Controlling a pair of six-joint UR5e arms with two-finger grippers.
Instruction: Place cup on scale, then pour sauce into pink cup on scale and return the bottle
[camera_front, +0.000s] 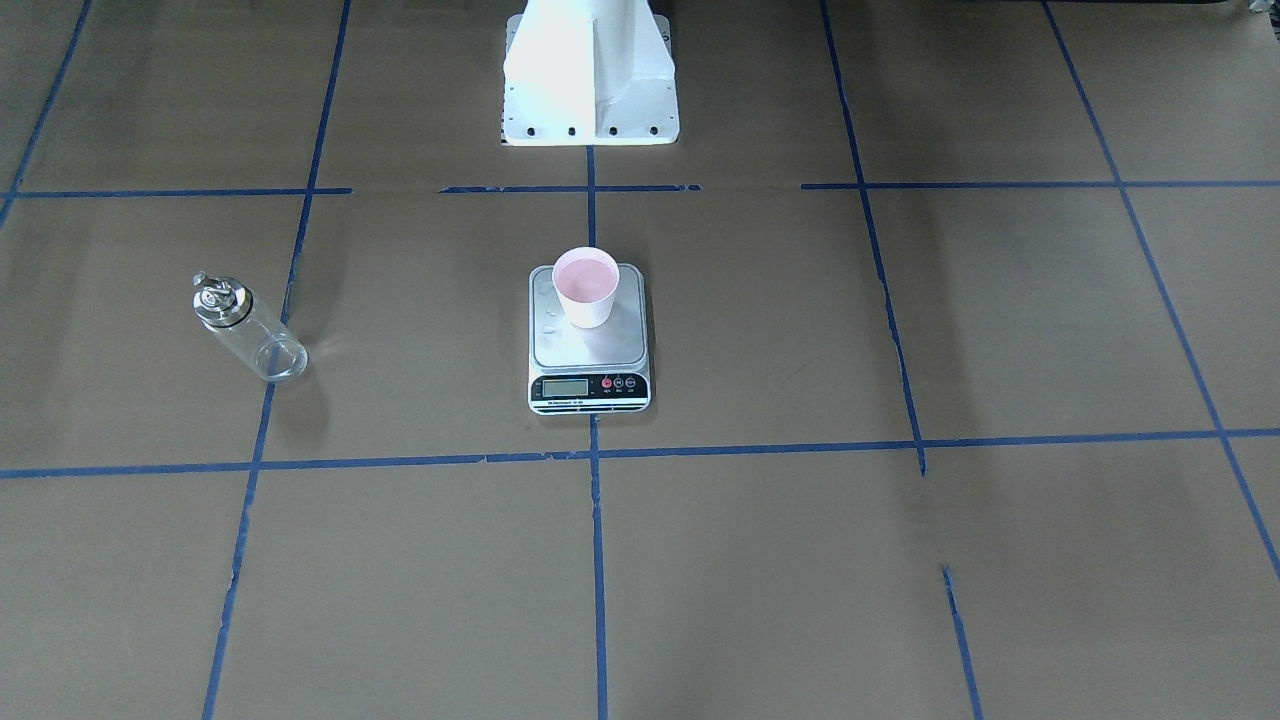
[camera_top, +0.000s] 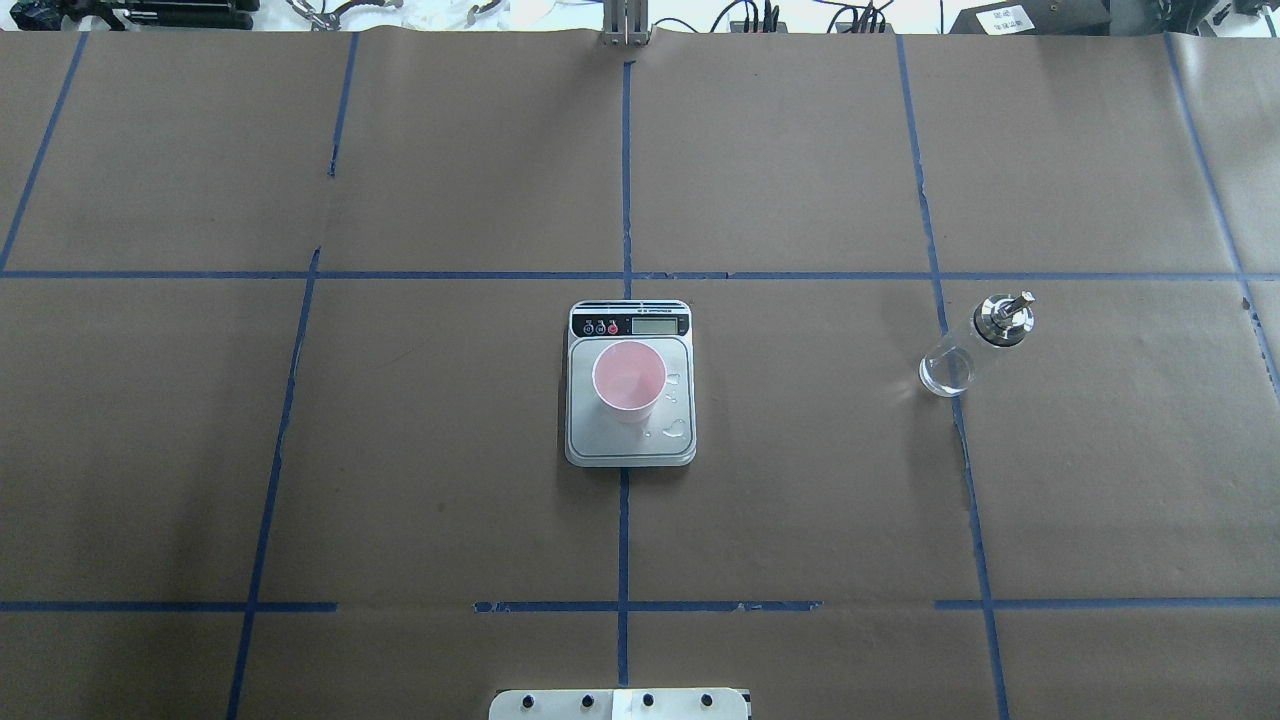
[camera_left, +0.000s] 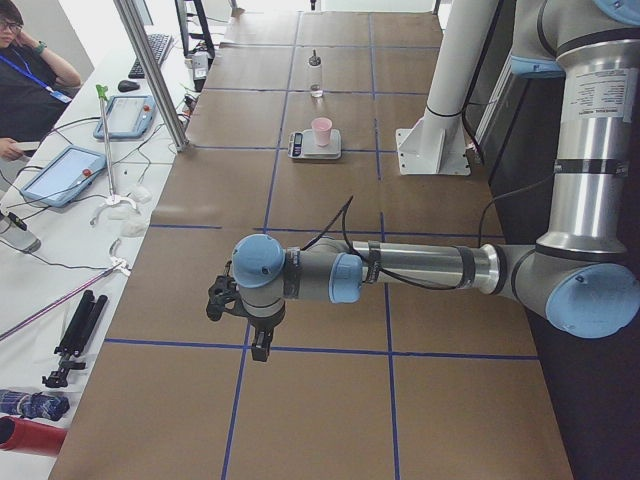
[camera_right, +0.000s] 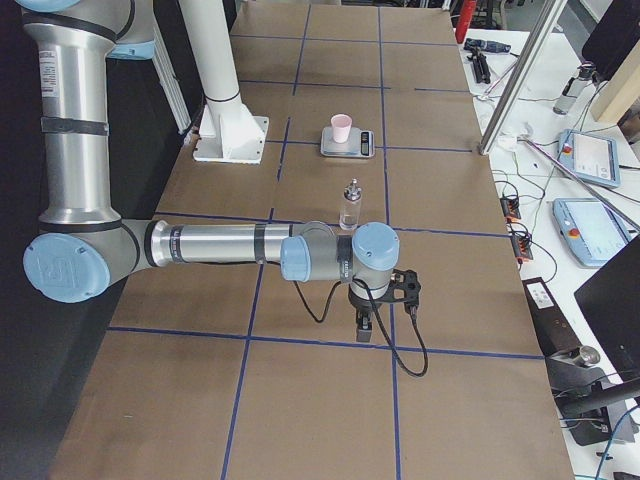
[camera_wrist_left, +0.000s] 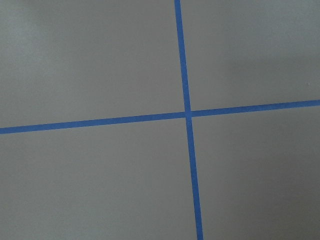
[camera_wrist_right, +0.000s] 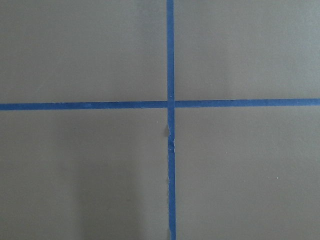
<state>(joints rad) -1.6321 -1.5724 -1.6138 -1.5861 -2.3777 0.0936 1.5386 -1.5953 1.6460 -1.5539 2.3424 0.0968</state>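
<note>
The pink cup (camera_front: 587, 285) (camera_top: 628, 378) stands upright on the steel scale (camera_front: 590, 352) (camera_top: 632, 447) at the table's middle. A few clear drops lie on the platform beside the cup. The clear glass bottle (camera_front: 250, 330) (camera_top: 965, 352) with its metal cap stands upright on the table, well apart from the scale on the robot's right. My left gripper (camera_left: 259, 347) shows only in the exterior left view and my right gripper (camera_right: 365, 328) only in the exterior right view. Both hang over bare table far from the scale, and I cannot tell whether they are open or shut.
Brown paper with blue tape lines (camera_top: 625, 200) covers the table. The white robot base (camera_front: 590, 75) stands behind the scale. A side bench holds tablets (camera_left: 62, 175) and cables, and a person (camera_left: 25, 70) sits there. Both wrist views show only tape crossings.
</note>
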